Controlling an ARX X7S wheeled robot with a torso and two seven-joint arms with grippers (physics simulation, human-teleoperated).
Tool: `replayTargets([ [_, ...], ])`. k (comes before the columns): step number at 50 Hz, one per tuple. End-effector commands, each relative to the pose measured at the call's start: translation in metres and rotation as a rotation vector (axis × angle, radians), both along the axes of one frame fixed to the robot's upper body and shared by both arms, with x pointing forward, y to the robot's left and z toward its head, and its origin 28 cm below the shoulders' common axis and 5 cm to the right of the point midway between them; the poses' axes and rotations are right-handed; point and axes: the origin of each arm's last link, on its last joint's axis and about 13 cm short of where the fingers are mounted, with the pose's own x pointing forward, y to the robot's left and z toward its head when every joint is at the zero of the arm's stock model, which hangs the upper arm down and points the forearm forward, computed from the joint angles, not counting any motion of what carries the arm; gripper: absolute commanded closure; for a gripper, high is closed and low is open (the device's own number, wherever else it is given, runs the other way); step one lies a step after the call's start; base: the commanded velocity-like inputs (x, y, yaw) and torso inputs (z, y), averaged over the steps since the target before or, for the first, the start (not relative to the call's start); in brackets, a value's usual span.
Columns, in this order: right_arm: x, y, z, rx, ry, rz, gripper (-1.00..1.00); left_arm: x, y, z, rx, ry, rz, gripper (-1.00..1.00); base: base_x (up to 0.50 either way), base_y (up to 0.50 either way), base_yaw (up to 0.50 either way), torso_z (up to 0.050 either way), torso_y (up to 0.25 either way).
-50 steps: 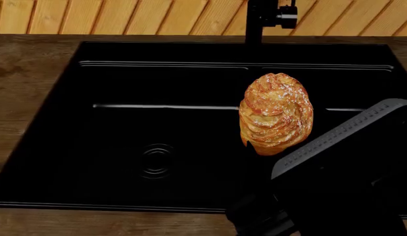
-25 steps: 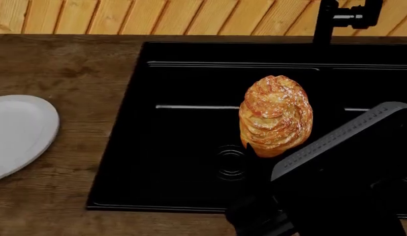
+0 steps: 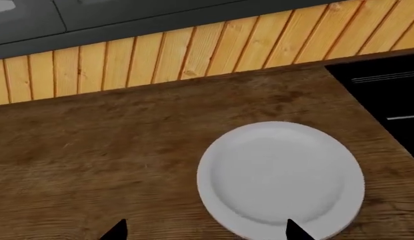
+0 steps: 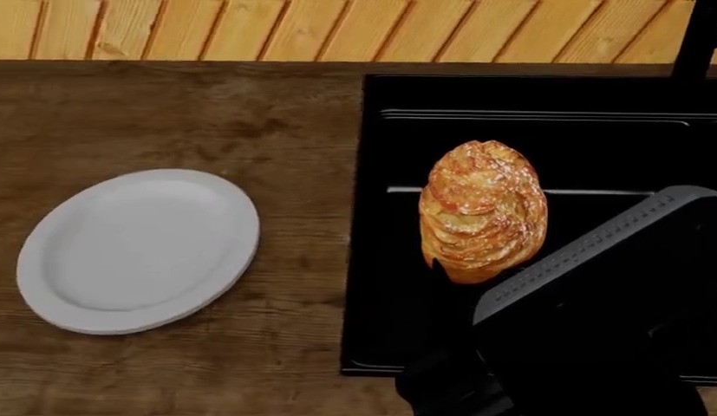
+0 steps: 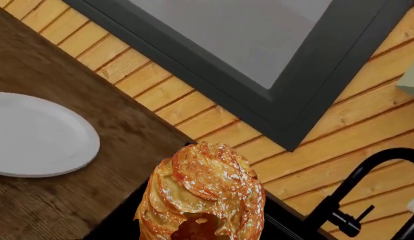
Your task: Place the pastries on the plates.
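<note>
Wooden counter (image 4: 161, 113) is filling more of the head view now: the scene has been sliding rightward, bringing the white plate (image 4: 139, 250) fully into sight toward the counter's left edge, while the black sink (image 4: 381, 217) is drifting right. That suggests the carry is nearing its drop spot. Right gripper (image 4: 451, 282) is clenching the puff pastry (image 4: 483, 211) upright above the sink. Left wrist view is showing the left gripper (image 3: 203, 231) spread and empty over the plate; right wrist view alone is revealing a window (image 5: 247, 40) and faucet (image 5: 347, 200).
</note>
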Motion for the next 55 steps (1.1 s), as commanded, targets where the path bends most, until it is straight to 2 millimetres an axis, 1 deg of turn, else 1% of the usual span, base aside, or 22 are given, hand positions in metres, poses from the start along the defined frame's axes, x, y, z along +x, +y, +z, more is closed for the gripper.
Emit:
replayTargets([
  [1, 0.000, -0.001, 0.003, -0.023, -0.006, -0.002, 1.00, 0.000, -0.002, 0.000, -0.003, -0.001, -0.004, -1.00, 0.00, 0.50, 0.00, 0.000, 0.000],
  [21, -0.001, -0.002, 0.003, -0.020, -0.012, -0.006, 1.00, 0.000, -0.004, -0.004, -0.012, 0.005, 0.001, -1.00, 0.00, 0.50, 0.00, 0.000, 0.000],
  [23, 0.000, -0.003, 0.005, 0.002, -0.016, -0.019, 1.00, 0.000, -0.004, -0.004, -0.012, 0.004, 0.001, -1.00, 0.00, 0.00, 0.00, 0.000, 0.000],
  [28, 0.000, -0.003, 0.006, -0.009, -0.032, -0.023, 1.00, 0.000, -0.003, -0.005, -0.014, 0.004, 0.002, -1.00, 0.00, 0.00, 0.00, 0.000, 0.000],
  [46, 0.001, -0.003, 0.009, -0.019, -0.040, -0.016, 1.00, 0.001, -0.005, -0.005, -0.022, 0.003, 0.002, -1.00, 0.49, 0.00, 0.00, 0.000, 0.001],
  [49, 0.002, -0.004, 0.011, -0.007, -0.050, -0.020, 1.00, 0.001, -0.006, -0.004, -0.022, -0.001, 0.002, -1.00, 0.00, 0.00, 0.00, 0.000, 0.000],
  [50, 0.002, -0.003, 0.010, -0.040, -0.053, -0.009, 1.00, 0.001, -0.006, -0.004, -0.023, -0.001, 0.002, -1.00, 0.00, 0.00, 0.00, 0.000, 0.000],
  [52, 0.002, 0.000, 0.012, -0.047, -0.059, 0.024, 1.00, 0.001, -0.006, -0.004, -0.024, -0.003, 0.001, -1.00, 0.00, 0.00, 0.00, 0.000, 0.000],
  [55, 0.008, 0.005, 0.014, -0.054, -0.049, 0.052, 1.00, 0.001, -0.007, -0.004, -0.025, -0.005, 0.002, -1.00, 0.00, 0.00, 0.00, 0.000, 0.000],
])
